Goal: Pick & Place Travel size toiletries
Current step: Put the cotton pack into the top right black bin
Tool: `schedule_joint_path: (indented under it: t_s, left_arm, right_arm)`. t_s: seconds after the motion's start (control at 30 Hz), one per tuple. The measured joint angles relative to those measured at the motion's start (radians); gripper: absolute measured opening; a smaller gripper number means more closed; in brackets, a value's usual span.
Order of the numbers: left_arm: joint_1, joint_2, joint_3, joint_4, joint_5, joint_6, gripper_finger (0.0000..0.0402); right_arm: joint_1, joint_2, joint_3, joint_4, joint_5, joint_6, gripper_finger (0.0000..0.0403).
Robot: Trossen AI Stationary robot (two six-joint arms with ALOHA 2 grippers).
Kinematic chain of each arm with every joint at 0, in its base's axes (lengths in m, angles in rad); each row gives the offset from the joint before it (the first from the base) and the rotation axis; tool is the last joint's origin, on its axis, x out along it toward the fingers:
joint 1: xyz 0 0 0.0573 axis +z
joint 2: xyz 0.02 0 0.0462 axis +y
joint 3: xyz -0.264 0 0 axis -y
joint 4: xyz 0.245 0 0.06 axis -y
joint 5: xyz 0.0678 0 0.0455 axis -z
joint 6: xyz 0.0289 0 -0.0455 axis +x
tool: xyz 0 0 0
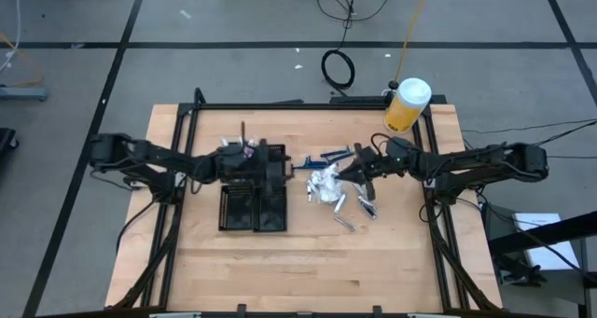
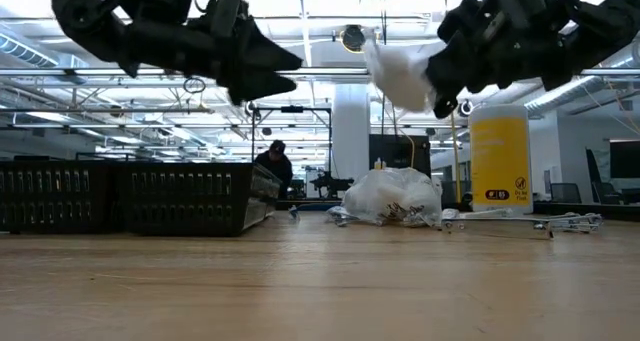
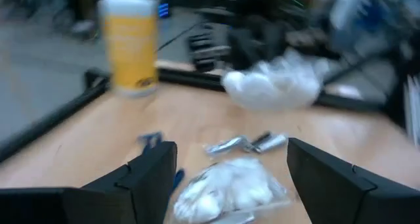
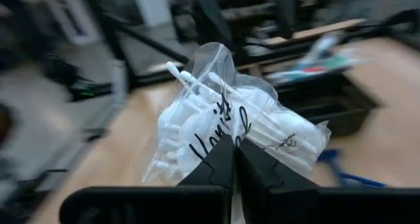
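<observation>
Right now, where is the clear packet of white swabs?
The clear packet of white swabs hangs off the table, pinched in the right end effector, above the pile of toiletries, right of the black tray.

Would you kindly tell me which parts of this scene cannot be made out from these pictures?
- The black tray: its contents are too small in the high view; the low view shows only its side wall.
- The handwriting on the clear packet in the shut right tool: part hidden by the fingers in the right wrist view.
- The nail clippers ahead of the open left tool: motion blur in the left wrist view hides detail.
- The yellow jar: label print too small.
</observation>
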Motion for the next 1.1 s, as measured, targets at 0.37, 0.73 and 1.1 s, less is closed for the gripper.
schedule_joint_path:
  t_s: [0.37, 0.73, 1.1]
  left_arm:
    - [-0.102, 0.235, 0.287, 0.013, 0.018, 0.598, 0.0249]
    - [-0.169, 0.321, 0.456, -0.093, 0.123, 0.622, 0.0245]
    - [-0.181, 0.322, 0.459, -0.104, 0.189, 0.633, 0.0246]
  right_arm:
    - [0.087, 0.006, 0.000, 0.073, -0.303, 0.049, 0.0001]
    - [0.098, 0.006, 0.000, 0.086, -0.304, 0.045, 0.0000]
    - [0.098, 0.006, 0.000, 0.090, -0.327, 0.025, 0.0000]
